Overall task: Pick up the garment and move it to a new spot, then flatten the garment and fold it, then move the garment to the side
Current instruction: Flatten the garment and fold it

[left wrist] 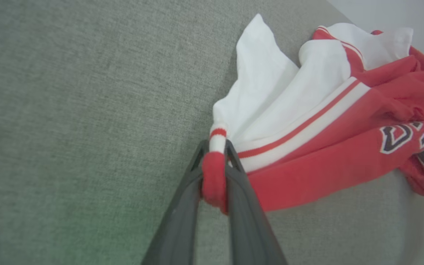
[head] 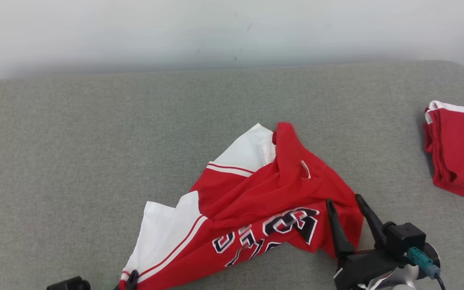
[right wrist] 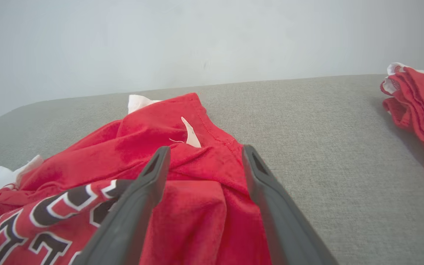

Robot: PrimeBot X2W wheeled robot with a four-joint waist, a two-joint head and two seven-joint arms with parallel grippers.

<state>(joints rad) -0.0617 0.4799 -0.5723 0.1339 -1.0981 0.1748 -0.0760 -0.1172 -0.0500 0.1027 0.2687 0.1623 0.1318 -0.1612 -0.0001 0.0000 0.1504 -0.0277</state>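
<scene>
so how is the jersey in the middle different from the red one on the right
The jersey lies crumpled and spread, lettering and white panels showing; the folded garment sits in a stack near the right edge. The left gripper pinches the jersey's corner and the open right gripper sits at its other end; nothing touches the folded garment. Both are red with white trim, on the grey surface.

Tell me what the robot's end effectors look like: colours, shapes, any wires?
Each has two long, dark grey, tapering fingers with slotted tips. The right end effector sits on a boxy black block with a teal connector, a dark cable and a silvery wrist. The left end effector has matching fingers.
</scene>
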